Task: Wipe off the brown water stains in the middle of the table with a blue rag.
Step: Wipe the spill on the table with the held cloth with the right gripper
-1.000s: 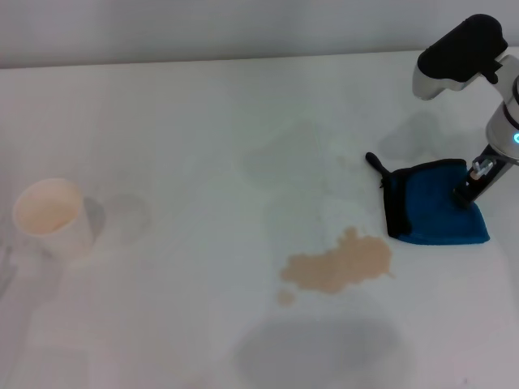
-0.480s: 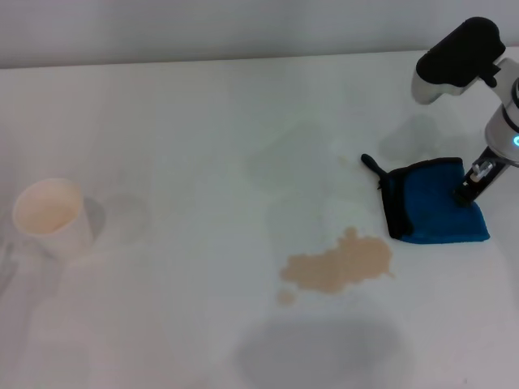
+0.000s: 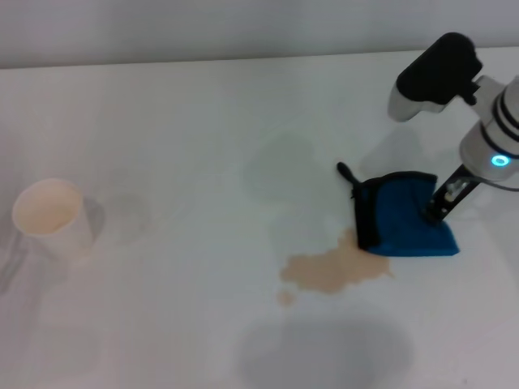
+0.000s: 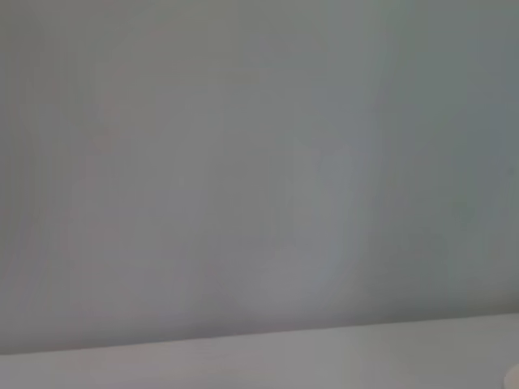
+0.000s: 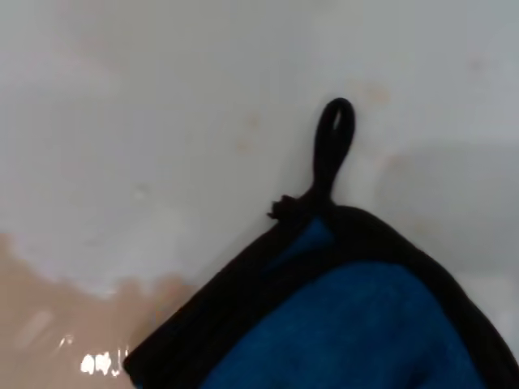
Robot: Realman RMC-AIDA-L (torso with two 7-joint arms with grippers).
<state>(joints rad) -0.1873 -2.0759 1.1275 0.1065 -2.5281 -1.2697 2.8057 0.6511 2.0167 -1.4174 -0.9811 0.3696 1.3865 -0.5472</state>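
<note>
The right gripper [image 3: 442, 207] presses down on the blue rag [image 3: 401, 225] at centre right of the head view; whether its fingers pinch the cloth or are merely closed, I cannot tell. The rag's black-trimmed edge touches the brown water stains [image 3: 336, 270], just below centre on the white table [image 3: 178, 121]. Good wiping likely needs steady downward pressure across the whole puddle and its droplet. The right arm slants down from the upper right. The left gripper is out of sight.
</note>
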